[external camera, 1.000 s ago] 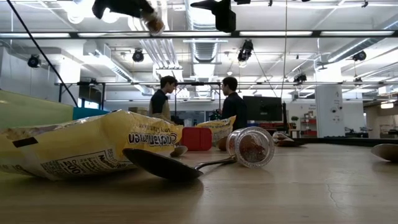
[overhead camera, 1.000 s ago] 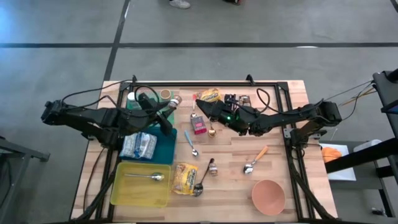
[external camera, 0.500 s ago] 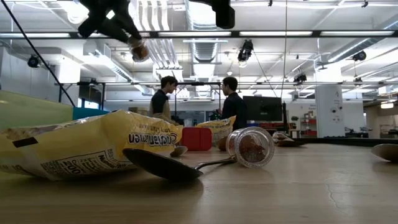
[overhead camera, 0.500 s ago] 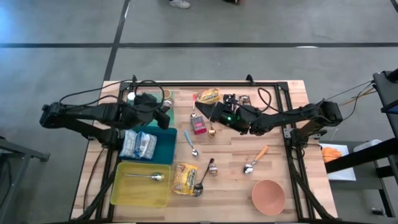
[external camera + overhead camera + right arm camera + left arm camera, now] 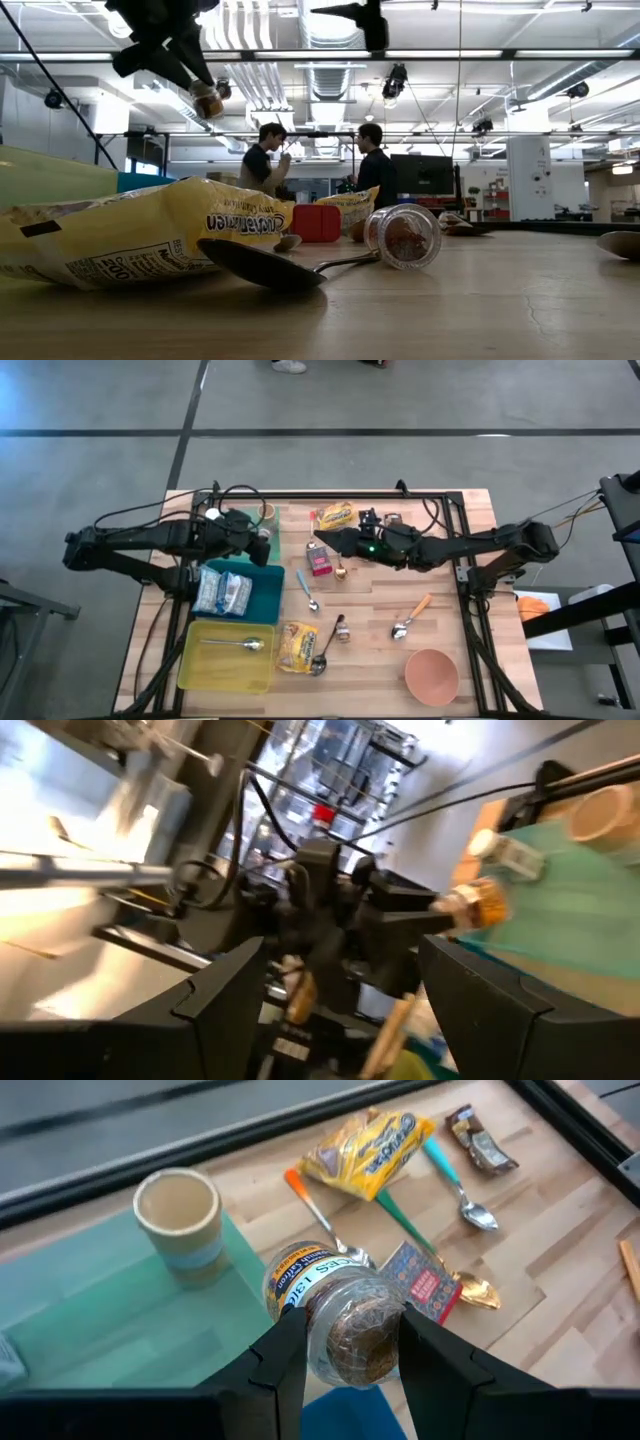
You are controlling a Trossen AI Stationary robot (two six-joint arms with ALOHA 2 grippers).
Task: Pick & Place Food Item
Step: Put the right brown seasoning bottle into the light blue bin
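Observation:
My left gripper (image 5: 260,534) is shut on a small clear jar (image 5: 340,1315) with brown contents and a white label. It holds the jar in the air over the far left of the table, beside the green mat (image 5: 120,1320) with a paper cup (image 5: 178,1210). In the low view the jar (image 5: 208,100) hangs high above the table. My right gripper (image 5: 322,541) is open and holds nothing. It hovers level over the table's middle, pointing toward the left arm, above a red box (image 5: 320,561). My left gripper pinches the jar's round sides (image 5: 318,1335) between its two fingers (image 5: 285,1355), at the jar's end nearer the wrist. The fingers slant down and lie along the jar. The jar is lifted clear and tilted, with its labelled end pointing away from the gripper.
A blue bin (image 5: 268,595) holds a pale bag, and a yellow bin (image 5: 205,665) holds a spoon at the near left. Yellow snack bags (image 5: 336,514) (image 5: 296,645), a lying jar (image 5: 342,628), several spoons and a pink bowl (image 5: 432,675) lie on the wood.
My left gripper has sunk with the jar and gone a little toward the table's left edge. It has tipped farther downward and rolled, and the jar has stayed in its hold. My right gripper has turned a little in place.

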